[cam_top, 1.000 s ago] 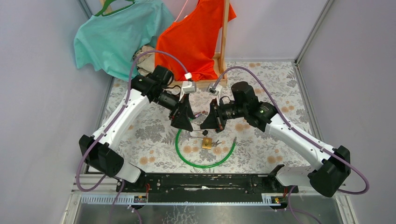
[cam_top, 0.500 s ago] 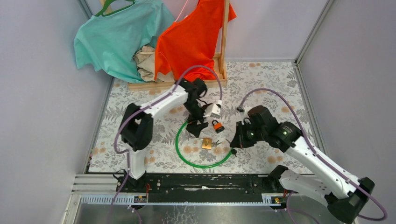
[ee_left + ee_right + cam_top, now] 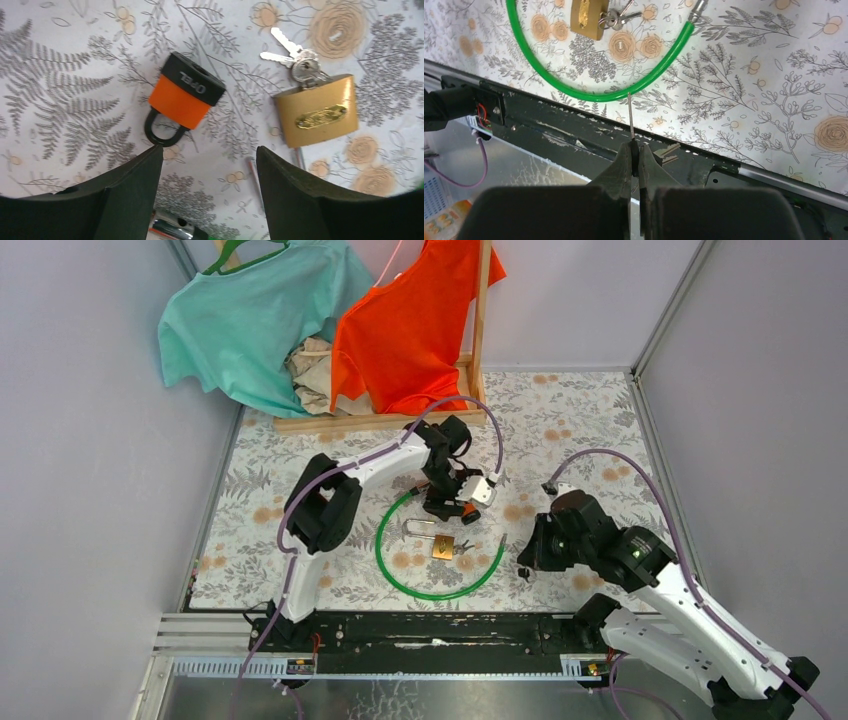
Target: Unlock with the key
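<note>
The left gripper (image 3: pixel 207 155) has swung across the bench (image 3: pixel 600 420) and hangs released above the orange padlock (image 3: pixel 182 100), which now lies flat there. The right gripper (image 3: pixel 634 147) has drawn back, clenched on what looks like the key (image 3: pixel 631 117), so nothing's unlocked yet.

The only writing that can be read is on the orange padlock (image 3: pixel 178 106), which lies just ahead of the left pincer (image 3: pixel 209 155), nearer its left-hand finger in the wrist view. The padlock's black band (image 3: pixel 196 82), at the end farthest from the pincer, carries pale capital letters that run along the band and appear upside down from this side. They seem to spell "OPEL", though the tilt makes the last letters less sure. The brass padlock (image 3: pixel 317 110), ahead of the pincer and beyond its other finger, has a raised oval plate (image 3: pixel 320 116) on its face. The lettering on that plate is too fine to make out.
</note>
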